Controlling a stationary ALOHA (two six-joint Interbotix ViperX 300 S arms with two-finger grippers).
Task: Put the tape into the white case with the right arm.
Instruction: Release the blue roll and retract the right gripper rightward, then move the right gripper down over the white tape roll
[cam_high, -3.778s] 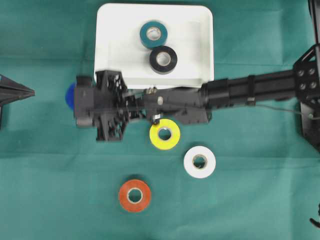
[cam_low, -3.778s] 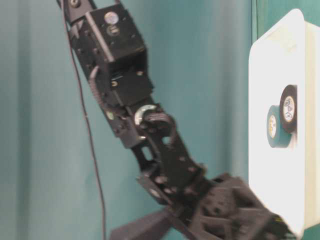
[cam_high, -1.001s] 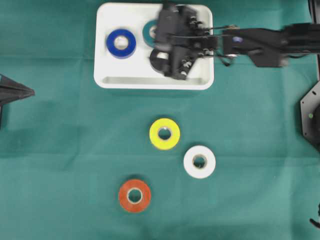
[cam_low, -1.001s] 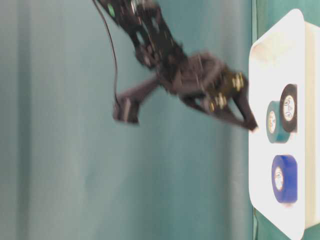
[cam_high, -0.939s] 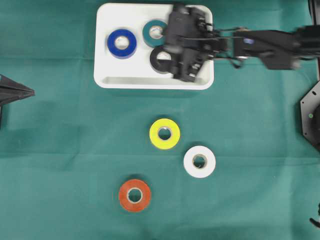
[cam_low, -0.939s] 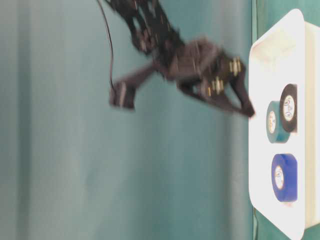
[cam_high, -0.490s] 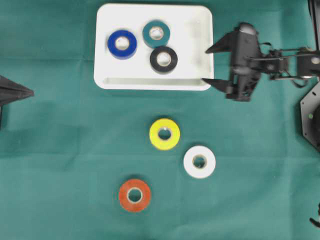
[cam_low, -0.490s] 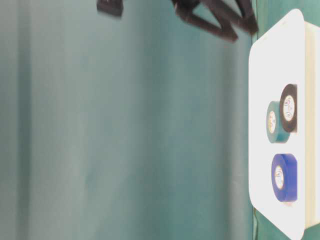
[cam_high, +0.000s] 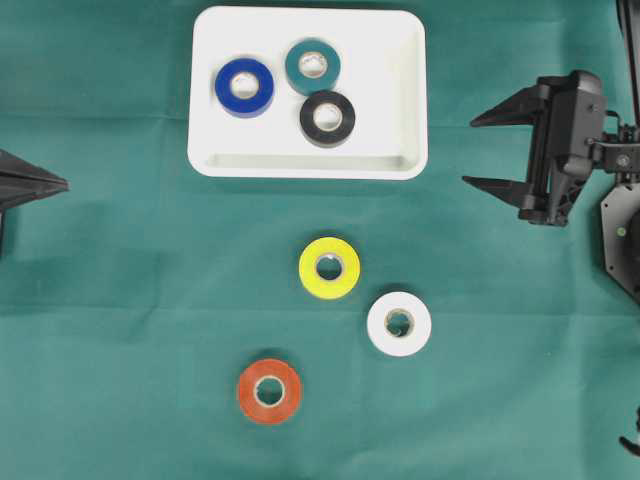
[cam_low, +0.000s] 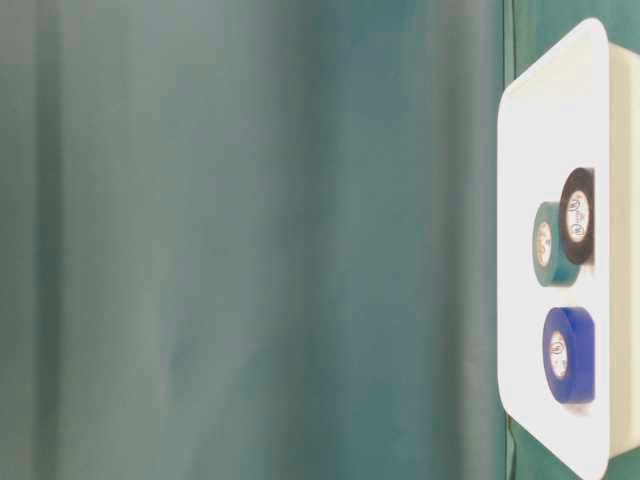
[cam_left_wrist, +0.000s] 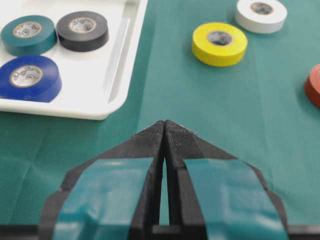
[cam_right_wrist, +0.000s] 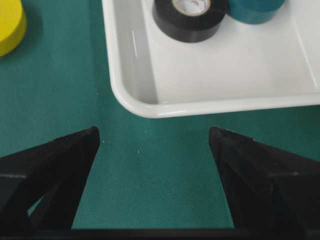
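The white case lies at the top middle and holds a blue tape, a teal tape and a black tape. A yellow tape, a white tape and an orange tape lie on the green cloth below it. My right gripper hangs to the right of the case, open and empty, pointing at the case's corner. In its wrist view the right gripper shows only cloth between its fingers. My left gripper is shut and empty at the far left.
The table-level view shows the case with the three tapes and no arm. The right arm's base stands at the right edge. The left gripper's tip pokes in from the left edge.
The right gripper has drawn back to the right, from above the case to beside it, empty. The blue tape, outside the case in the oldest frame, lies inside it.
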